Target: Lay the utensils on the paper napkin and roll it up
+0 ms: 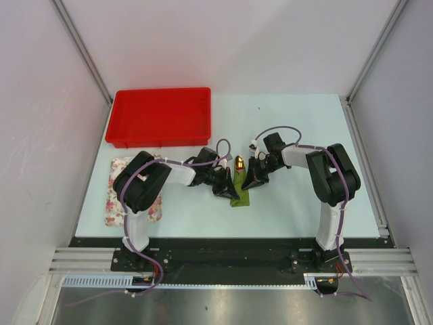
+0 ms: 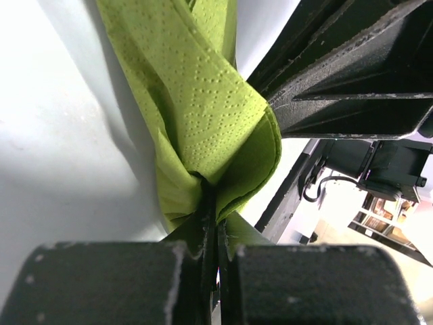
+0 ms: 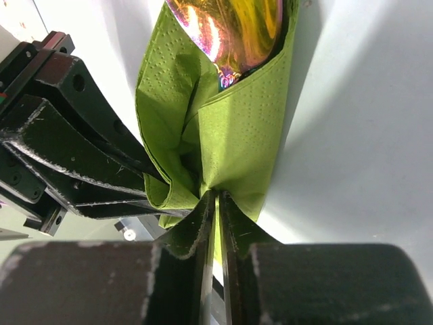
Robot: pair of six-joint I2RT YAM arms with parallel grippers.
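Green and thin, the paper napkin (image 1: pixel 239 198) lies near the middle of the pale table (image 1: pixel 298 203) in the top view. It is folded into a narrow bundle. A golden utensil (image 1: pixel 239 163) pokes out of its far end. The left gripper (image 1: pixel 227 189) comes at the bundle from the left. The right gripper (image 1: pixel 249 182) comes at it from the right. Both touch the napkin, and their tips are very close to each other. A red tray (image 1: pixel 160 143) sits farther back on the left. A flowery cloth (image 1: pixel 115 206) lies under the left arm.

In the left wrist view, the paper napkin (image 2: pixel 203 101) fills the middle, with tiny dots pressed into it. The left gripper (image 2: pixel 209 200) is squeezed tight on a fold of it, with no gap to see. The napkin bunches up where it is pinched. The black right gripper (image 2: pixel 352 81) is just beside the napkin, at the upper right. The white table (image 2: pixel 54 135) is on the left.

In the right wrist view, the right gripper (image 3: pixel 216 200) pinches the near edge of the paper napkin (image 3: pixel 237 135). Its fingers are almost together, with only a thin slit between them. The golden utensil (image 3: pixel 237 27) shines pink and yellow at the top, tucked inside the green folds. The left gripper (image 3: pixel 74 156) presses on the napkin from the left. I cannot tell if other utensils are inside the wrap.
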